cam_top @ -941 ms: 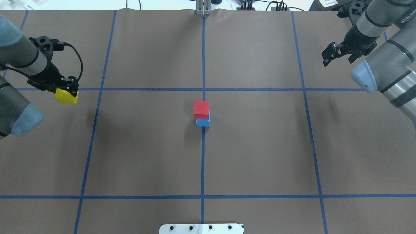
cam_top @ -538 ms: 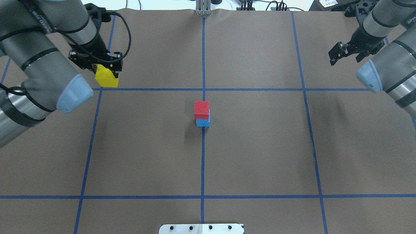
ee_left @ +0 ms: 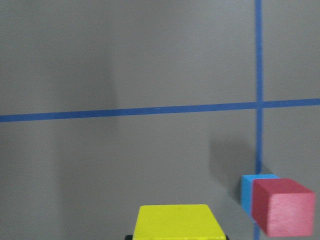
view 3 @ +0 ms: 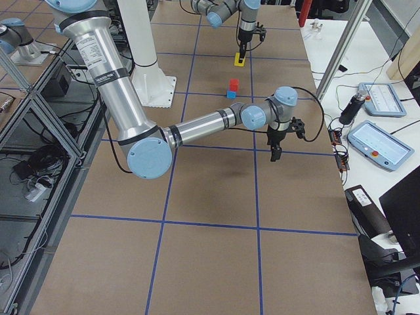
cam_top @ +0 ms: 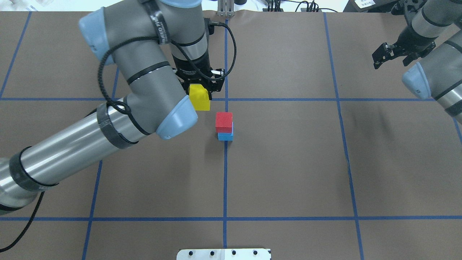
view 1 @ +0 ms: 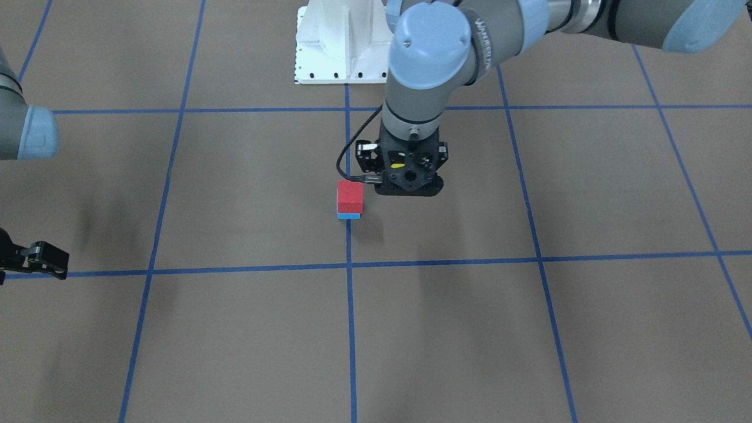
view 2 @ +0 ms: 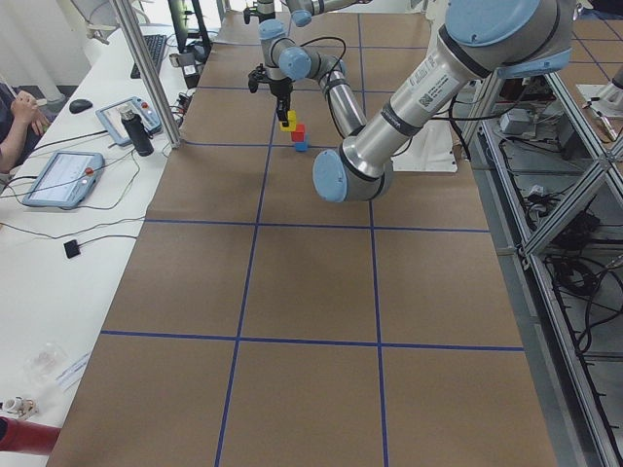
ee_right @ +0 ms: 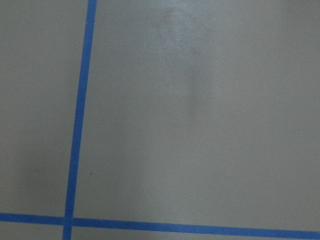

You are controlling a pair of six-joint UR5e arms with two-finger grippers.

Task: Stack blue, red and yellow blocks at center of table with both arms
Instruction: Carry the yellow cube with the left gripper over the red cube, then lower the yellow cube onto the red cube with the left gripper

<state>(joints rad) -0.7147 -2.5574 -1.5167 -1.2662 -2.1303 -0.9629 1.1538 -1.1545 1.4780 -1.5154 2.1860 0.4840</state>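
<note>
At the table's (cam_top: 288, 162) center the red block (cam_top: 223, 122) sits on the blue block (cam_top: 225, 136), slightly offset; the pair shows in the front view too, red block (view 1: 349, 197) over blue block (view 1: 348, 215). My left gripper (cam_top: 199, 92) is shut on the yellow block (cam_top: 200, 102) and hangs above the table, just left of and behind the pair. In the left wrist view the yellow block (ee_left: 175, 222) is bottom center, with the red block (ee_left: 282, 206) and blue block (ee_left: 248, 192) lower right. My right gripper (cam_top: 391, 57) is open and empty, far right at the back.
The white pedestal base (cam_top: 223, 254) lies at the near edge, and a metal post (cam_top: 225, 9) stands at the far edge. Tablets (view 3: 377, 144) and cables lie on a side bench beyond the table. The left forearm (cam_top: 90, 144) spans the left half.
My left arm has swung right from the far left, carrying the yellow block to beside the red-on-blue pair. The right gripper has drawn back a little toward the far right corner.
</note>
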